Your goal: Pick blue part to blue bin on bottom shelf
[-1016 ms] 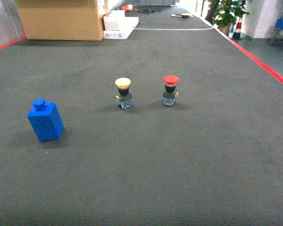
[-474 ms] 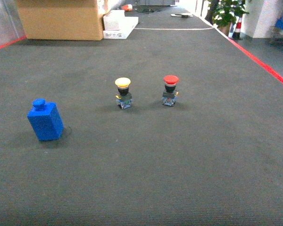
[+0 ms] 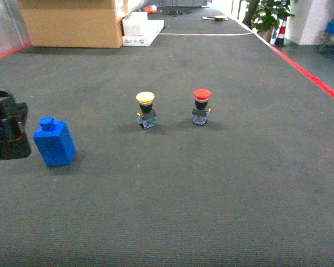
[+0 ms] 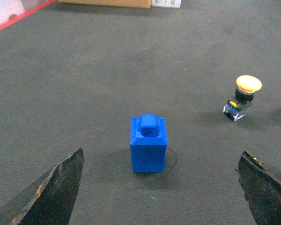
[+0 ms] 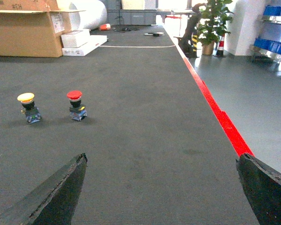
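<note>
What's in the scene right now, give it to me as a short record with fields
surface: dark carpet
blue part: upright, centred between the open left fingers in the left wrist view
left gripper: open, just left of the blue part, not touching
right gripper: open, holding nothing
yellow button: upright, mid-carpet
red button: upright, right of the yellow button, apart
blue bins: on the shelves at the right in the right wrist view
</note>
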Available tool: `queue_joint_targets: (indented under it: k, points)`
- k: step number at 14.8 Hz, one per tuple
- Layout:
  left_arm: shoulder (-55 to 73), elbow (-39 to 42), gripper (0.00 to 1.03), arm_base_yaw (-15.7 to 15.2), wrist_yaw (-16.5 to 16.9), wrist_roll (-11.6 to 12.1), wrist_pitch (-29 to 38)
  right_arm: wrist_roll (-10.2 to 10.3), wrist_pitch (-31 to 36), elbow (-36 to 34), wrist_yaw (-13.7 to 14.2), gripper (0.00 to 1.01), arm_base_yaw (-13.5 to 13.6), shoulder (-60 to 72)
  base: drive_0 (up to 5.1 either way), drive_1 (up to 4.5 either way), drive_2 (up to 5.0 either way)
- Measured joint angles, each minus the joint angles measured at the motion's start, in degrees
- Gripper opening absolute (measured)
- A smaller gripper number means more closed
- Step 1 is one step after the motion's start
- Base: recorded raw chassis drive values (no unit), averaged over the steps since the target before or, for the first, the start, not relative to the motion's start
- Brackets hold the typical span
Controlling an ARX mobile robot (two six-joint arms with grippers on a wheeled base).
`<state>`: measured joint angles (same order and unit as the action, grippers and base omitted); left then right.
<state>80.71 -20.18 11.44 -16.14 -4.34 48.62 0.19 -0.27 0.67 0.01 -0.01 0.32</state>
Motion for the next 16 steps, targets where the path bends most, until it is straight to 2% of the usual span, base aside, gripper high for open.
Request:
queue_joint_targets:
  k: [1,5,9,16]
  points:
    - [8.6,-3.3,0.98,-0.7,1.3,-0.2,1.8,0.0,0.0,0.0,0.0,0.98,0.0,0.0,0.0,0.0,0.0]
    - [15.4,-5.7,0.98,-1.1,1.6,-0.2,2.7,0.0,0.0,0.0,0.0,0.98,0.0,0.0,0.0,0.0,0.0]
    - [29.3,-14.2,0.98,-2.1,1.6,-1.2,3.3,0.0,0.0,0.0,0.0,0.98,0.0,0.0,0.0,0.0,0.0]
    - [39.3,-24.4,0.98,-4.2,0.7,-1.2,0.8,0.0,0.0,0.0,0.0,0.98,0.0,0.0,0.0,0.0,0.0]
